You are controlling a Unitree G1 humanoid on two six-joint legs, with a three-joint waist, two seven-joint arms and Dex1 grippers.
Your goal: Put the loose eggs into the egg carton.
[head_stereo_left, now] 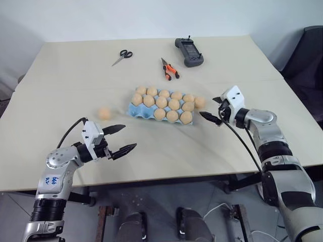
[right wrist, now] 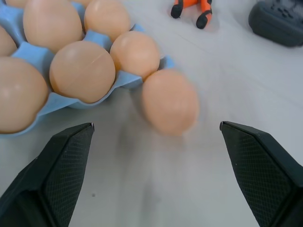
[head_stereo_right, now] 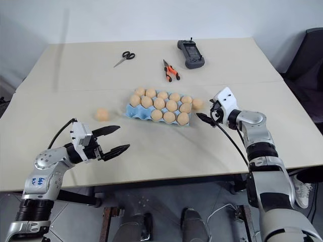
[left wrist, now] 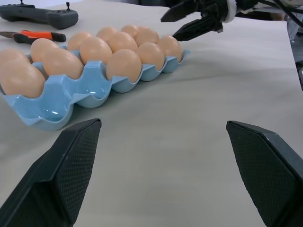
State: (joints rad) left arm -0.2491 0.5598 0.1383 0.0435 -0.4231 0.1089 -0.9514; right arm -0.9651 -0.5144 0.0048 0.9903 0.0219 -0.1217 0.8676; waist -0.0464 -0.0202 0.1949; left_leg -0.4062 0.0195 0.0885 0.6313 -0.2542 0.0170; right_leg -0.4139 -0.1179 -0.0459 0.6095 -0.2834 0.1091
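Behind carton (head_stereo_left: 146, 112): scissors (head_stereo_left: 122, 56), pliers (head_stereo_left: 169, 69), controller (head_stereo_left: 189, 52)

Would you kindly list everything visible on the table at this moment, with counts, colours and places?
egg carton: one, light blue, middle of the table, most pockets filled with eggs.
eggs in the carton: about a dozen, pale tan-orange; the exact count is hard to read.
loose eggs: two, pale tan-orange; one on the table left of the carton, one on the table against the carton's right end.
scissors: one, black handles, far left of the table.
pliers: one, orange and black handles, beyond the carton.
handheld controller: one, dark grey, far side of the table.
table: one, beige.
left gripper: open, empty, near side left.
right gripper: open, empty, beside the right loose egg.
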